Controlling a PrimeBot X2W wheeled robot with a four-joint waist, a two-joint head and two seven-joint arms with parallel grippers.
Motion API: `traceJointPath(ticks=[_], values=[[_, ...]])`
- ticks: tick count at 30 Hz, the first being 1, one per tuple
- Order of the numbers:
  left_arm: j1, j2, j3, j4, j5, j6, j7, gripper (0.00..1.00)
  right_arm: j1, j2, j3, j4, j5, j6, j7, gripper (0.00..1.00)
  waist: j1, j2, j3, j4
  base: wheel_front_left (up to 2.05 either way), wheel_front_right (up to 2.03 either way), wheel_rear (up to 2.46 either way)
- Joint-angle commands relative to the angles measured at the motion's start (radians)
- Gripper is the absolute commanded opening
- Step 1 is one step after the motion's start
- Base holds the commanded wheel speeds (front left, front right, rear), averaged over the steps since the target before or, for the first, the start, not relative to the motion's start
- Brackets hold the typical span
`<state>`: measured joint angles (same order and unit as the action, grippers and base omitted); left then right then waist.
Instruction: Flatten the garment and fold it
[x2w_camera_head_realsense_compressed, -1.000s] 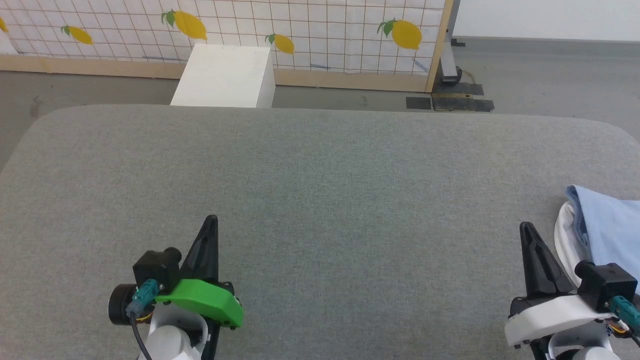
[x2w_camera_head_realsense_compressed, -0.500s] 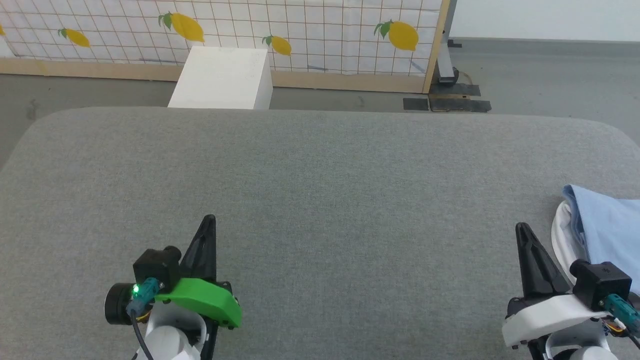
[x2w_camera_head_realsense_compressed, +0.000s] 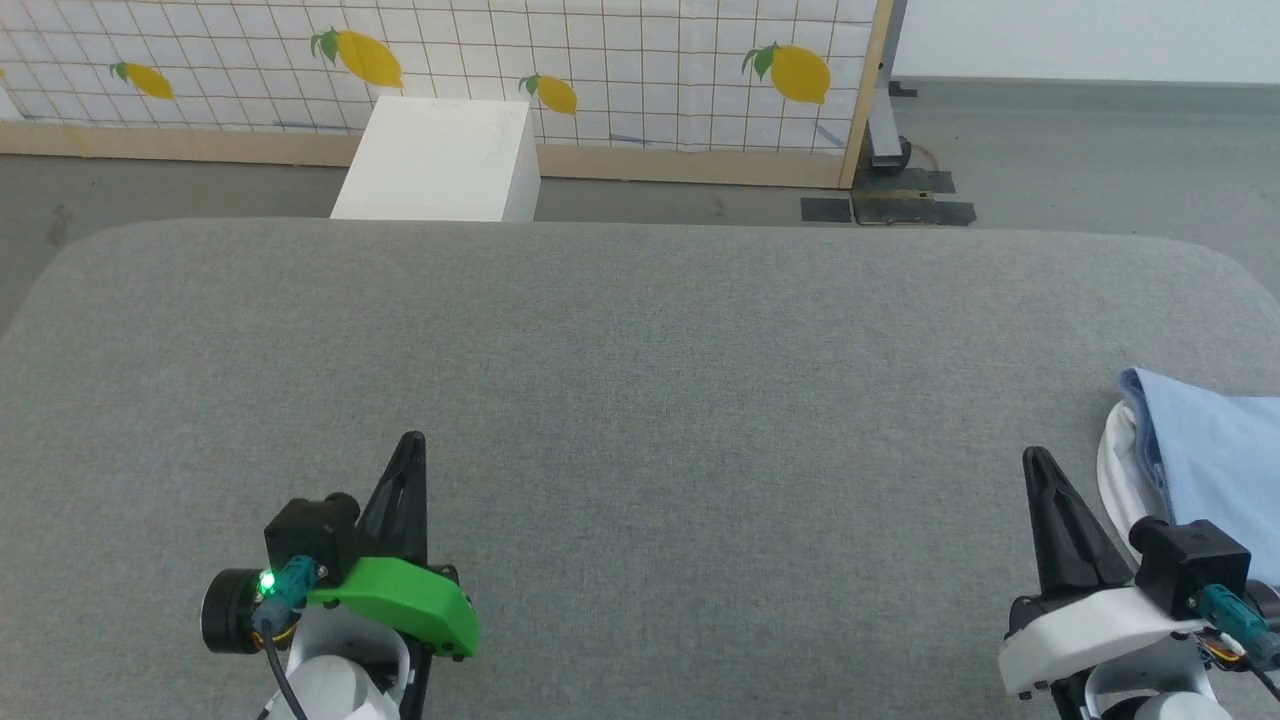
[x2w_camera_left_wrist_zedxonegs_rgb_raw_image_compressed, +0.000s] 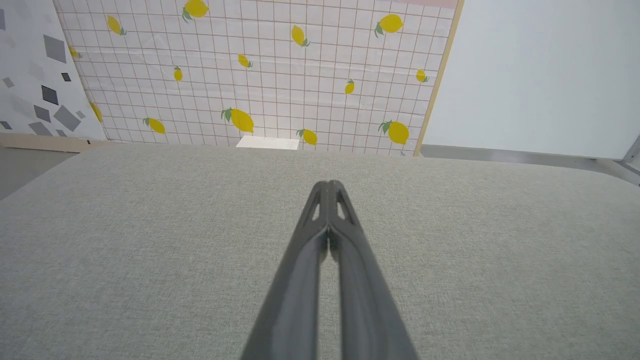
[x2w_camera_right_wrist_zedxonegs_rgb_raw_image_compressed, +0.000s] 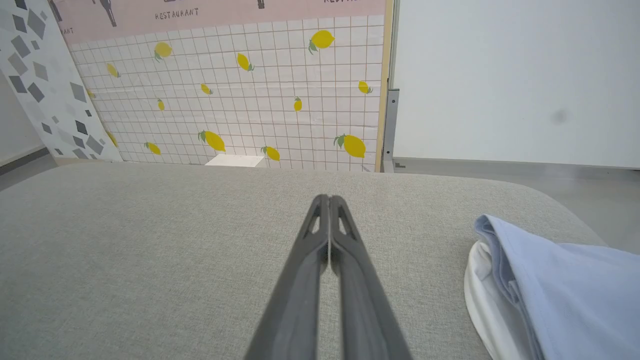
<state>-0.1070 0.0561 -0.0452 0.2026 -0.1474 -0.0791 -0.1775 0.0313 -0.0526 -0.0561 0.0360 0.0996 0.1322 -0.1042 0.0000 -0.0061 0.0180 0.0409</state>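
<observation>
The left gripper (x2w_camera_head_realsense_compressed: 412, 440) sits at 7 o'clock in the head view, over the grey pad (x2w_camera_head_realsense_compressed: 640, 380). In the left wrist view its two fingers (x2w_camera_left_wrist_zedxonegs_rgb_raw_image_compressed: 300, 280) meet at the tips, closed on nothing, with bare pad all round them.

The right gripper (x2w_camera_head_realsense_compressed: 1033, 455) sits at 5 o'clock in the head view. In the right wrist view its fingers (x2w_camera_right_wrist_zedxonegs_rgb_raw_image_compressed: 295, 295) are likewise pressed together and empty.

The shirt (x2w_camera_head_realsense_compressed: 1205, 450) lies on the pad at 4 o'clock in the head view, cut off by the frame edge. It is at 3 o'clock from the right gripper, near it but not touching the fingers. The blue cloth is folded, with white cloth under it curving out at the side nearest the gripper.

Past the pad's far edge, at 11 o'clock, a white box (x2w_camera_head_realsense_compressed: 440, 160) stands on the floor before a lemon-print screen (x2w_camera_head_realsense_compressed: 620, 50).
</observation>
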Motion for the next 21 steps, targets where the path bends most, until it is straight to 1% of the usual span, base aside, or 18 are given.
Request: traceJointPath(ticks=[1, 21], values=[[0.018, -0.002, 0.004, -0.01, 0.012, 0.006, 0.006, 0.0, -0.01, 0.001, 0.004, -0.007, -0.011, -0.001, 0.004, 0.0, 0.0, 0.002, 0.0, -0.001, 0.0, 0.0, 0.0], [0.039, -0.003, 0.014, -0.056, 0.044, 0.023, 0.046, 0.0, -0.015, 0.001, 0.016, -0.014, -0.032, -0.001, 0.028, 0.0, 0.0, 0.003, -0.005, -0.01, 0.0, 0.0, 0.0]])
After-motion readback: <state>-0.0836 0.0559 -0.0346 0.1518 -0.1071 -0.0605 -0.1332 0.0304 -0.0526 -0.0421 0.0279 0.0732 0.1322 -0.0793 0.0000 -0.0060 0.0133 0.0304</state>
